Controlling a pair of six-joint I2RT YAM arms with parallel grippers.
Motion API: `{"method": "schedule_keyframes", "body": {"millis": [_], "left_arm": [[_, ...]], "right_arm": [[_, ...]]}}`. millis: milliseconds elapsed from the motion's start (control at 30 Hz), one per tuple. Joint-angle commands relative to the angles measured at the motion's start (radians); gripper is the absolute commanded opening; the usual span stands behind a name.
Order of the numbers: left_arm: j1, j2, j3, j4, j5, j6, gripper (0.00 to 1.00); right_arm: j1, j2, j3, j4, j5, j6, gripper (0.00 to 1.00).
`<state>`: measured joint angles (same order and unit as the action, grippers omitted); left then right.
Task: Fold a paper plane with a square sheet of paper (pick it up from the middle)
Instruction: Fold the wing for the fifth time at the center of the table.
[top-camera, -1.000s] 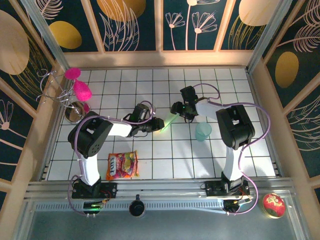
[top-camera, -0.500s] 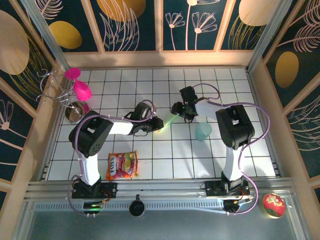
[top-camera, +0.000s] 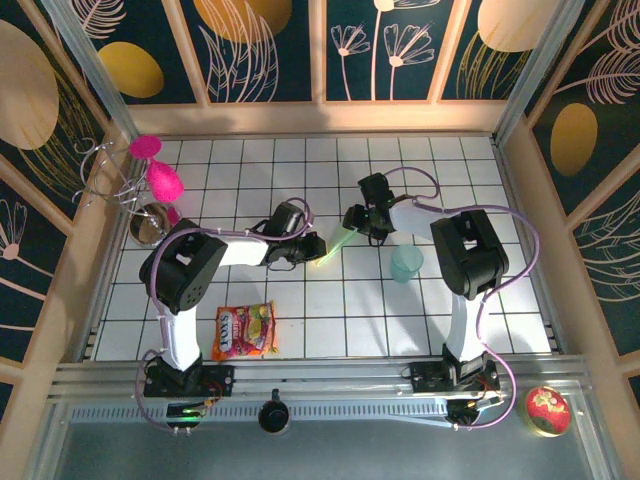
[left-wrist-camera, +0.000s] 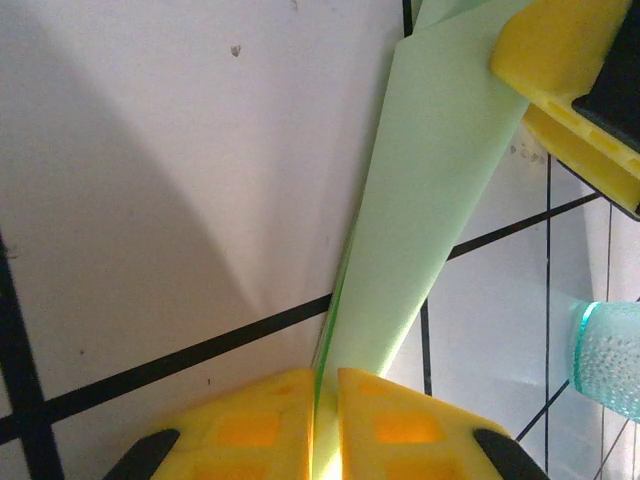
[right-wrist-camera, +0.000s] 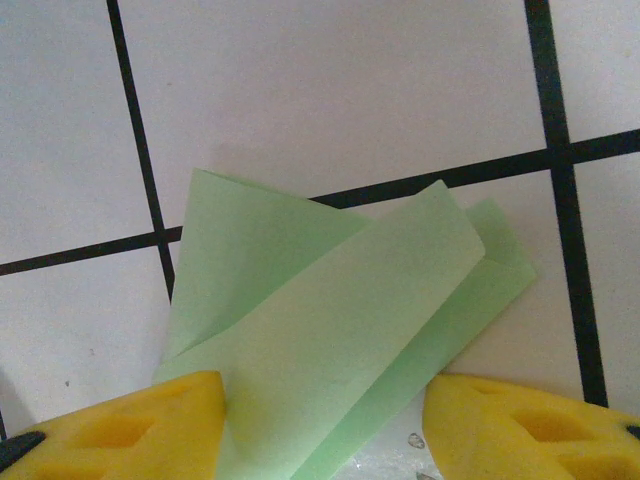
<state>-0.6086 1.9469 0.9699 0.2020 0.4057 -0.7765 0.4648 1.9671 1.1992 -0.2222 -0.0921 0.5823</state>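
The pale mint-green sheet of paper (top-camera: 336, 242), folded into a slim long shape, lies between the two grippers at mid table. My left gripper (top-camera: 317, 249) is shut on its near end; in the left wrist view the yellow fingers (left-wrist-camera: 250, 430) pinch the paper (left-wrist-camera: 430, 200) edge-on. My right gripper (top-camera: 352, 219) stands at the far end, open, with the paper (right-wrist-camera: 330, 330) and its loose overlapping flaps between its fingertips (right-wrist-camera: 150, 425). One right finger shows in the left wrist view, resting on the paper's far end (left-wrist-camera: 560, 60).
A translucent teal cup (top-camera: 407, 263) stands just right of the paper, under the right arm. A candy bag (top-camera: 244, 331) lies front left. A metal cup (top-camera: 150, 222) and pink items (top-camera: 165, 183) sit at the left wall.
My left jaws have come together on the paper's near end. The right jaws have narrowed a little. Both arms have barely moved.
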Motion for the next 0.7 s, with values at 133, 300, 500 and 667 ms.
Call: {"method": "schedule_keyframes", "body": {"millis": [133, 300, 500, 667], "left_arm": [[-0.013, 0.128, 0.028, -0.08, -0.16, 0.07, 0.13], [-0.013, 0.135, 0.036, -0.1, -0.163, 0.084, 0.13], [-0.016, 0.135, 0.039, -0.105, -0.164, 0.09, 0.13], [-0.016, 0.138, 0.042, -0.101, -0.159, 0.089, 0.13]], "right_arm": [[0.015, 0.138, -0.044, 0.021, -0.006, 0.005, 0.57], [0.003, 0.035, -0.039, 0.043, -0.063, 0.014, 0.59], [-0.017, -0.142, -0.031, 0.023, -0.057, -0.013, 0.61], [0.003, -0.217, -0.024, 0.004, -0.07, -0.034, 0.6]]}}
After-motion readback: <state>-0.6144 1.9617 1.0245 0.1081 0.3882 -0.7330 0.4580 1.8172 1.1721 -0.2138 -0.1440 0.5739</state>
